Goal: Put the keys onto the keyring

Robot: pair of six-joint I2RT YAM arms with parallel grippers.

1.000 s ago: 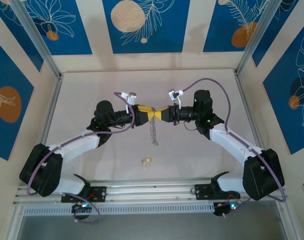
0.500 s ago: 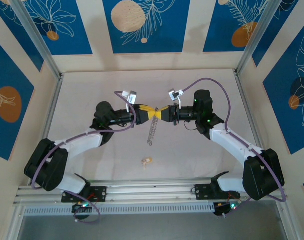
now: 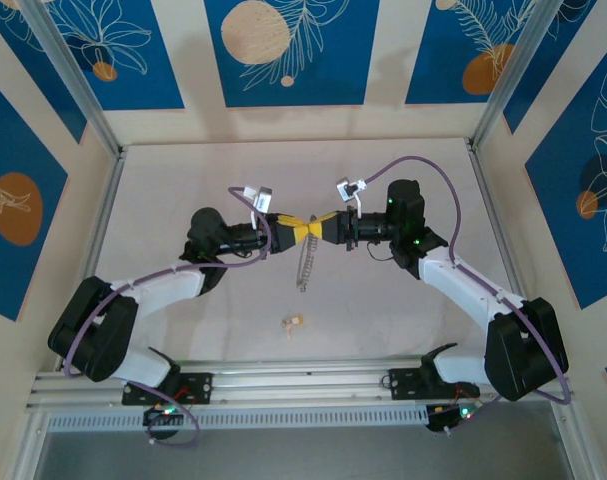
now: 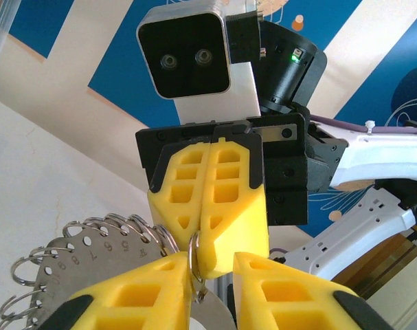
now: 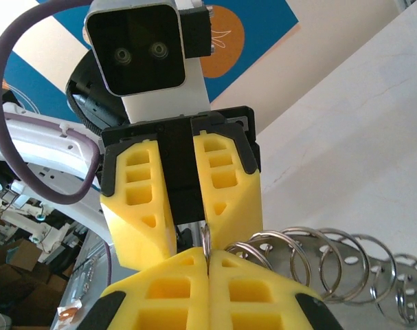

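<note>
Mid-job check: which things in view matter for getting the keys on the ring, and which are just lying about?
Job: keyring, pinched in the right tool; left tool, jaws apart beside it; small key, loose on the table.
Just there: purple cables; blue patterned wall panels; metal frame rails.

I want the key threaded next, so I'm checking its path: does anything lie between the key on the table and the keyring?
Nothing visible does. Bare table separates the key from the keyring, which hangs from the shut right gripper.
</note>
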